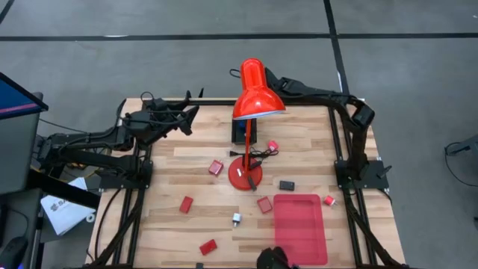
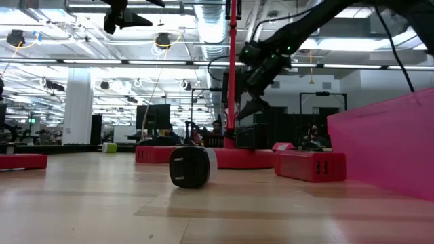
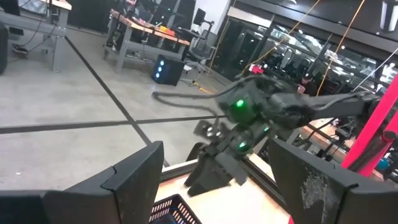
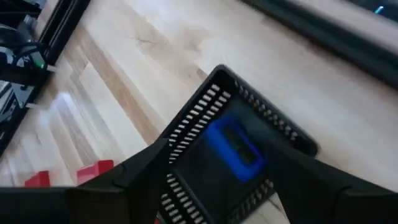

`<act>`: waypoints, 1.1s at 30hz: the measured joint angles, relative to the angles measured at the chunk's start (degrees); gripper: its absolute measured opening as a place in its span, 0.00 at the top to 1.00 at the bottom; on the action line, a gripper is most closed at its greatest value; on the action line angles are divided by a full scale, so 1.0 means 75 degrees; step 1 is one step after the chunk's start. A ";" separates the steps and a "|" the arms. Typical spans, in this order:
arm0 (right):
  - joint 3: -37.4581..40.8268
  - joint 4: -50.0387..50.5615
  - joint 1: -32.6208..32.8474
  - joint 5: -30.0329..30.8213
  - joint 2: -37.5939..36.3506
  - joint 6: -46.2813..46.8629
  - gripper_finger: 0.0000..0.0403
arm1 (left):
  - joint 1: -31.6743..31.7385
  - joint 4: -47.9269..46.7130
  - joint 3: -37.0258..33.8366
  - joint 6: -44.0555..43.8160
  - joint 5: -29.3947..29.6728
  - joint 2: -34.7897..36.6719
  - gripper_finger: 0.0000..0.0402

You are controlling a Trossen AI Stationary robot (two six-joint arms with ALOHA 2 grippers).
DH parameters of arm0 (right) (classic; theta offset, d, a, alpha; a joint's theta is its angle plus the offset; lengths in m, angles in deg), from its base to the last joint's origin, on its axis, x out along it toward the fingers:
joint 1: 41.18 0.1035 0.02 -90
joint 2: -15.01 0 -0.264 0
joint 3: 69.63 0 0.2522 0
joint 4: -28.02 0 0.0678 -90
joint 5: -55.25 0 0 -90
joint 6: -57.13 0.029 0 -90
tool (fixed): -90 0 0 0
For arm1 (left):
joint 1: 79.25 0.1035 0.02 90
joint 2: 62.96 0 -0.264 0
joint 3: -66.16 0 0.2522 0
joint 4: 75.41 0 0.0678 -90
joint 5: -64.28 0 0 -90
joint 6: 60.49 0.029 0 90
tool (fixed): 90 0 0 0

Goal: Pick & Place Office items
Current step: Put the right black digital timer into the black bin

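Note:
Small red blocks lie flat on the wooden table (image 1: 216, 167), (image 1: 186, 204), (image 1: 264, 204), (image 1: 208, 246), (image 1: 328, 200), along with a pink piece (image 1: 272, 146), a black piece (image 1: 287, 184) and a white-silver piece (image 1: 236, 218). A blue piece (image 4: 233, 148) lies inside the black mesh basket (image 4: 261, 112). My right gripper (image 4: 217, 149) hovers open above that basket and is hidden by the lamp shade in the high view. My left gripper (image 1: 193, 116) is open and raised near the table's far left.
The red desk lamp (image 1: 254, 93) stands mid-table on its round base (image 1: 243, 175), its shade over the basket (image 1: 245, 134). A flat red tray (image 1: 299, 228) lies near the right front. In the low view a black-and-white piece (image 2: 193, 167) sits close to the camera.

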 joint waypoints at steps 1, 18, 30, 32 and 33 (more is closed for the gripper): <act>-0.0003 0.0136 0.0004 0.0125 -0.0154 -0.0118 0.36 | 0.0000 -0.0055 0.0000 0.0003 0.0002 0.0000 0.29; 0.0252 0.4733 0.1693 0.1800 -0.3329 -0.1645 0.35 | 0.0000 -0.0937 0.0000 0.0199 -0.0365 0.0000 0.29; 0.3515 0.3675 0.4093 0.2229 -0.3904 0.0415 0.35 | 0.0003 -0.0940 0.0003 0.0277 -0.0578 0.0000 0.29; 0.3713 0.3602 0.4191 0.2234 -0.3686 0.0636 0.35 | -0.0003 -0.0941 0.0000 0.0355 -0.0636 0.0000 0.29; 0.3772 0.3533 0.4239 0.2259 -0.3597 0.0706 0.35 | -0.0003 -0.0941 0.0000 0.0370 -0.0693 0.0000 0.29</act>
